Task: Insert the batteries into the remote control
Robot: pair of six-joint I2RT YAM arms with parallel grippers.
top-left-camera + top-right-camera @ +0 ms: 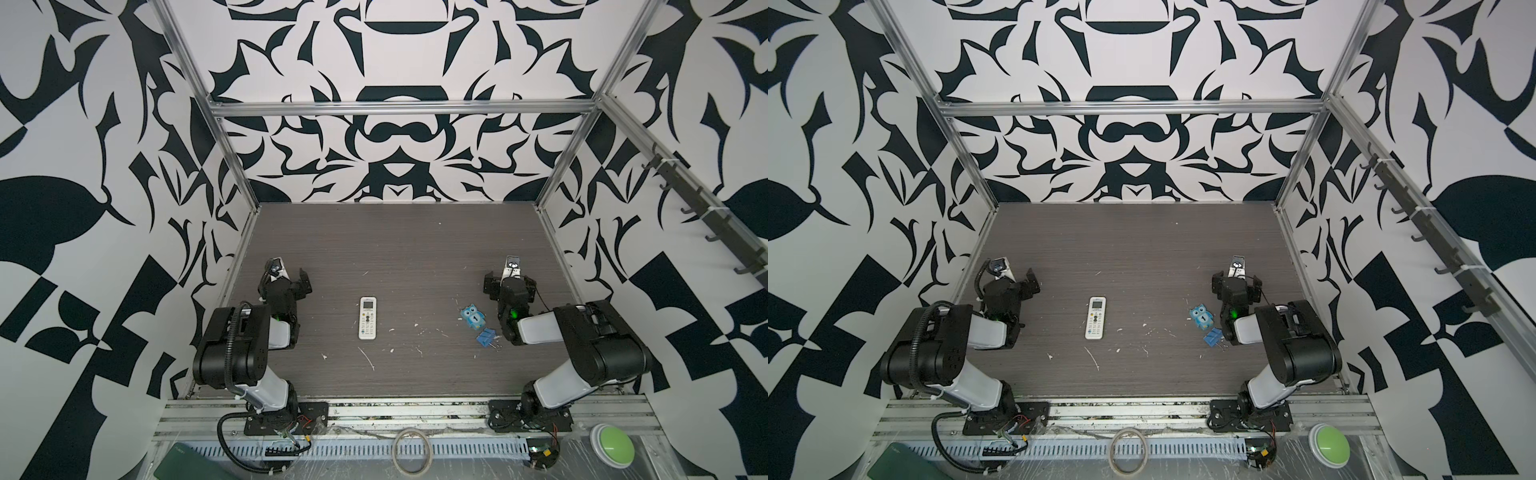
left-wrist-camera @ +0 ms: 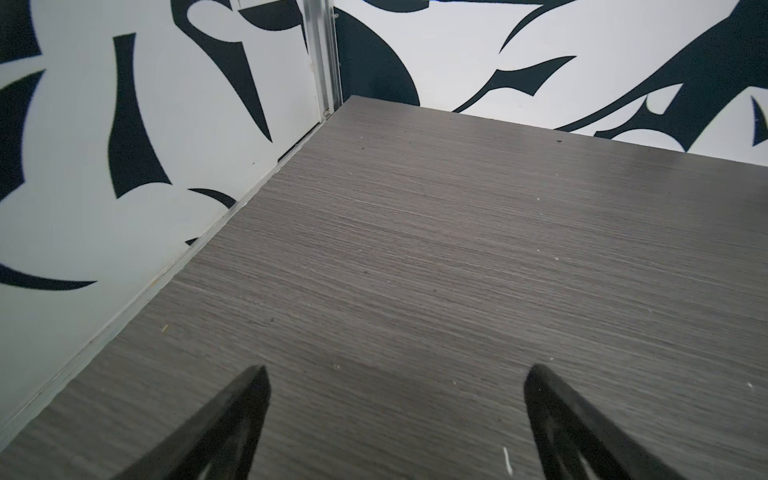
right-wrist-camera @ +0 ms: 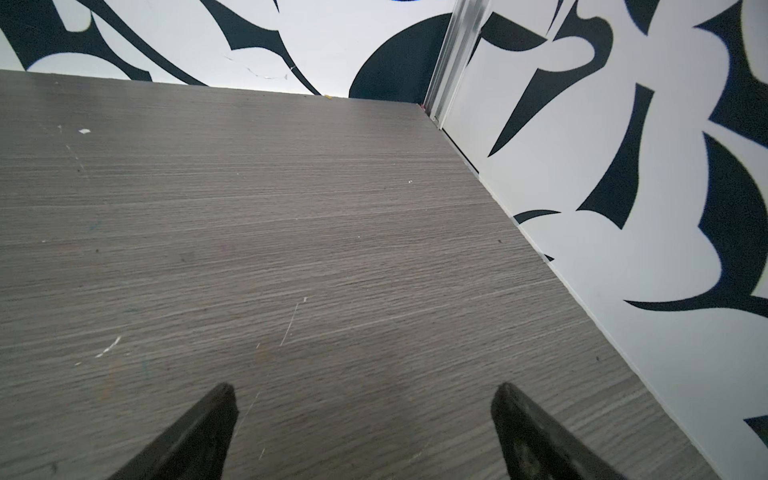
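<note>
The white remote control (image 1: 368,318) (image 1: 1096,318) lies face up mid-table, its screen end toward the back wall. I cannot make out the batteries in any view. My left gripper (image 1: 286,273) (image 1: 1009,277) hovers left of the remote and well apart from it. It is open, and only bare table lies between its fingertips in the left wrist view (image 2: 397,374). My right gripper (image 1: 510,279) (image 1: 1236,280) stands far right of the remote, behind the owl. It is open and empty in the right wrist view (image 3: 365,390).
A blue owl figure (image 1: 473,318) (image 1: 1201,318) and a small blue piece (image 1: 485,335) (image 1: 1213,337) sit beside the right arm. White flecks (image 1: 368,358) dot the front of the table. Patterned walls close in three sides. A tape roll (image 1: 412,451) and a green button (image 1: 611,444) lie on the front rail.
</note>
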